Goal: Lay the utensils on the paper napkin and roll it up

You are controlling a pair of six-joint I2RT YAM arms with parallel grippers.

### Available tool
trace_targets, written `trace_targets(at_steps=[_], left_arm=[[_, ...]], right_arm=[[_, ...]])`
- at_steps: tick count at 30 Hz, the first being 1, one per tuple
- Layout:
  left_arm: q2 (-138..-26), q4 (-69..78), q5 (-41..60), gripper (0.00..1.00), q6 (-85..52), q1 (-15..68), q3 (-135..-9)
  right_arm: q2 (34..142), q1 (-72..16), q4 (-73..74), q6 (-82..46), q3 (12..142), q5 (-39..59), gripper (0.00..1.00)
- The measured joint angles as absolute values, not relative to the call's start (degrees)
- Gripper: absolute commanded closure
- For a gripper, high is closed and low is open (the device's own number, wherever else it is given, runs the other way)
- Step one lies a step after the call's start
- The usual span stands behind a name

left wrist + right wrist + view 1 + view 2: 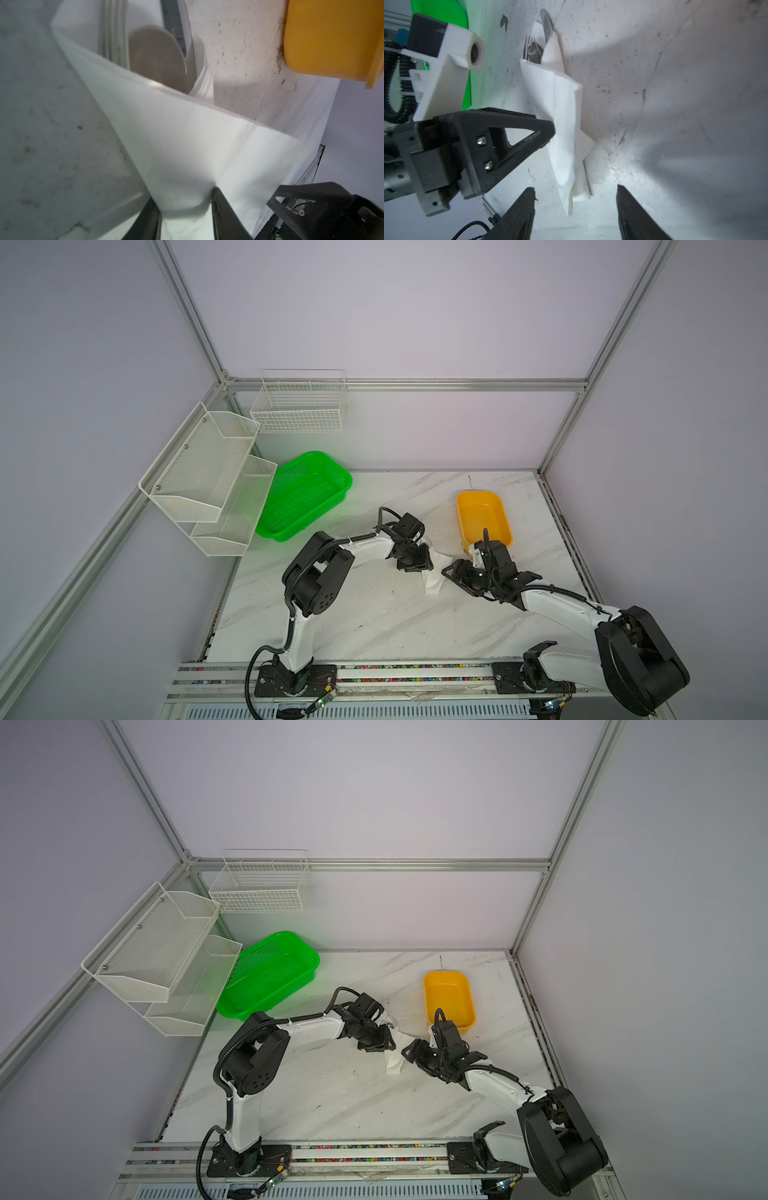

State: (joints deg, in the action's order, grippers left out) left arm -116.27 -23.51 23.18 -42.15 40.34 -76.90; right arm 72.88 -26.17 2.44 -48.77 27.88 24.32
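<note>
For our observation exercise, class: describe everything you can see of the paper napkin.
The paper napkin is thin, white and creased, loosely folded into a long bundle on the marbled tabletop near the yellow tub. The utensils poke out of one end. The left gripper pinches its edge, holding a flap up.

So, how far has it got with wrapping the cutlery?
Done: the utensils lie inside the paper napkin, which is folded loosely over them; the spoon and fork poke out one end. In hand: the left gripper pinches the napkin, while the right gripper stands open near the bundle's other end. Left: tightening this loose fold into a proper roll.
</note>
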Motion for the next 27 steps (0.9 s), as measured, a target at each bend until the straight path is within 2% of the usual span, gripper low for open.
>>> trace_targets(at_steps=[9, 14, 18, 27], left_arm=[[-116.3, -23.6, 23.2, 0.61, -42.2, 40.3, -76.9], [-116.3, -23.6, 23.2, 0.61, -42.2, 40.3, -76.9], [-116.3, -23.6, 22.7, 0.61, -42.2, 40.3, -77.0], [-116.3, -23.4, 22.1, 0.61, -42.3, 40.2, -77.3]], right_arm=[[82.0, -28.3, 12.1, -51.2, 28.2, 25.5, 0.36], [85.0, -28.4, 16.1, -51.2, 28.9, 25.2, 0.4], [86.7, -28.3, 18.1, -50.9, 29.3, 24.7, 0.47], [90.6, -28.3, 22.3, -48.7, 29.6, 25.0, 0.75]])
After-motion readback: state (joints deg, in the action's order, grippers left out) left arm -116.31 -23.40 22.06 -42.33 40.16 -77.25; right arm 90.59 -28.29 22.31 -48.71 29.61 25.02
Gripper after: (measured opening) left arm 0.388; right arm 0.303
